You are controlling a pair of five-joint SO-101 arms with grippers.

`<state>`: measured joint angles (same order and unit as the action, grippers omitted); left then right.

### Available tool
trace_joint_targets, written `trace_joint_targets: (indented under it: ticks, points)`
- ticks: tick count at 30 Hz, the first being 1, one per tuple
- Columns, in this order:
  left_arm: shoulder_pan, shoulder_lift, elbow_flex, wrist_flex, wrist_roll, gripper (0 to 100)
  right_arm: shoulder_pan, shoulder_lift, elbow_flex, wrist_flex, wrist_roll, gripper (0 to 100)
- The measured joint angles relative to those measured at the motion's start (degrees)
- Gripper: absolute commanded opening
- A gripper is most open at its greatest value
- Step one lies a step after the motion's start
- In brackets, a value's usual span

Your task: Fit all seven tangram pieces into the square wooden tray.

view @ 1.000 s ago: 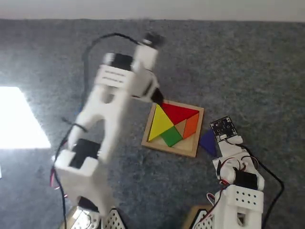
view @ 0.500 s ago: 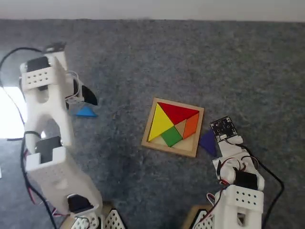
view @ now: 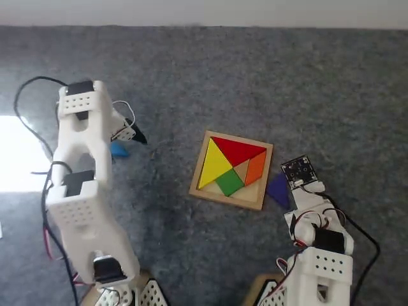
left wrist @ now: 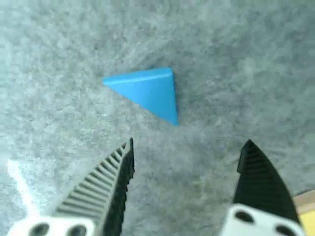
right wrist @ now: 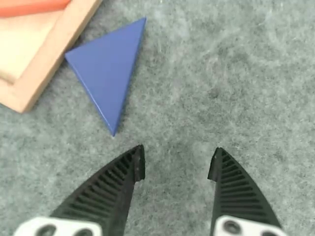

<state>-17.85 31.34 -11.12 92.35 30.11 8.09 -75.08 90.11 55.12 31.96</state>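
1. Grey carpeted table: carries everything listed below.
2. Square wooden tray, centre of your high view: partly filled. By your count four coloured pieces are in and at least two are left to place.
3. Left gripper: fingers spread wide, nothing held.
4. Right gripper: fingers likewise apart, nothing held.
5. Red triangle, tray's 12 o'clock, and yellow triangle, its 9 o'clock: seated.
6. Orange piece, 3 o'clock, and green piece, 6 o'clock: seated. You cannot tell whether the pale patch between them is a piece; bare wood shows toward 5 o'clock.
7. Dark blue triangle: loose on the carpet, just beside the tray's rim at 4 o'clock, ahead of the right fingertips.
8. Light blue triangle: loose, well apart from the tray at 9 o'clock, ahead of the left fingertips and not between them.
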Motion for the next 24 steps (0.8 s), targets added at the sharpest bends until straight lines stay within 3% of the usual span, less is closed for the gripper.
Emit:
trace_joint_targets:
  ticks: [5, 15, 24]
  points:
    - [-0.9, 2.5, 0.0, -1.5, 1.0, 23, 0.0, 0.0, 0.0, 0.0, 0.0, 21.6]
    - [-6.1, 3.0, 0.0, -7.2, 2.8, 24, 0.0, 0.0, 0.0, 0.0, 0.0, 21.6]
    - [-6.1, 3.1, 0.0, -8.6, 3.7, 24, 0.0, 0.0, 0.0, 0.0, 0.0, 21.6]
